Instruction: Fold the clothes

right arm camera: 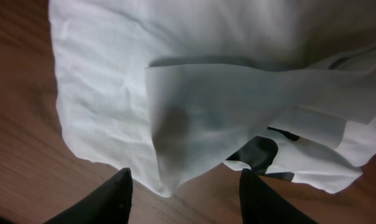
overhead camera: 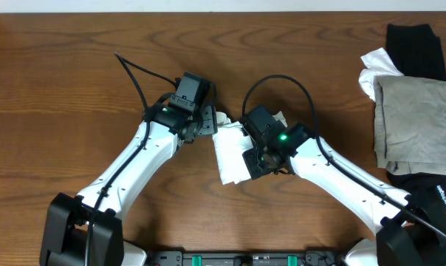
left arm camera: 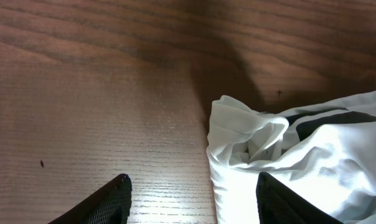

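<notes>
Risk: white T-shirt (overhead camera: 229,151) is a small, lumpy packet mid-table, thin wrinkled cloth, layers loose. If either arm drags sideways while a finger is snagged in a layer, the packet likely opens up or slides on the smooth wood table (overhead camera: 75,89). The loose flap (right arm camera: 200,124) lies over the rest of the shirt with its tip down between the right fingers. Closing there would probably catch one layer only and peel the fold back. On the left side the cloth edge is bunched and puckered (left arm camera: 250,140), so a press or pinch there may set a crease in the wrong place or pull the black striped print (left arm camera: 325,121) side out. Arms are close together over the shirt, so collision is possible if both move inward.

Left gripper (left arm camera: 193,180): jaws apart, fairly wide. One finger is over bare wood, the other is at the bunched shirt edge. Nothing clamped; can't tell if that finger touches the cloth.

Right gripper (right arm camera: 183,174): jaws apart, hovering over the shirt, flap tip in the gap. No grip seen; contact unclear.

Other clothes are well apart at the right edge: grey-beige garment (overhead camera: 415,118) stacked, black garment (overhead camera: 413,44) behind it, both untouched
</notes>
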Robot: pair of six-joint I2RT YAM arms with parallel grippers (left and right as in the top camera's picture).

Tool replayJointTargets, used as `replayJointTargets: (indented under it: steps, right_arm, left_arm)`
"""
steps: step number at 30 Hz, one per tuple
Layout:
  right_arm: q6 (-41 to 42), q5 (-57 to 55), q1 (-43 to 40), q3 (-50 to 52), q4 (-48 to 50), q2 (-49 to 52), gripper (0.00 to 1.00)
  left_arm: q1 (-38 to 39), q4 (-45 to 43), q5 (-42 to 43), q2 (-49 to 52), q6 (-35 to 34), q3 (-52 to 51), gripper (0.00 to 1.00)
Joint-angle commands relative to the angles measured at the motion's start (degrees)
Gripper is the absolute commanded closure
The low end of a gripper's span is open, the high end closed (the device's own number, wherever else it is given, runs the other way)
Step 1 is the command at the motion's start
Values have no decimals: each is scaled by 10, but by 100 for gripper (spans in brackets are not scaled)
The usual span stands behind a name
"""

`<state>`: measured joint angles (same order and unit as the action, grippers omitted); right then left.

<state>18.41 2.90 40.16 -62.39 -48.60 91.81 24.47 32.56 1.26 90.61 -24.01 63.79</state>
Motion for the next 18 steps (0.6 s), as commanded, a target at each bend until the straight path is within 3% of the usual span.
replayJointTargets:
  steps: [1,15,18]
  right_arm:
    - [29,-23,9,8,6,-7,52]
    - [83,-65,25,36,64,32,60]
    - [107,-87,26,36,66,48,78]
  left_arm:
    - [-2,0,-7,4,-3,6,36]
    - [-2,0,-7,4,-3,6,36]
    - [-2,0,-7,4,-3,6,36]
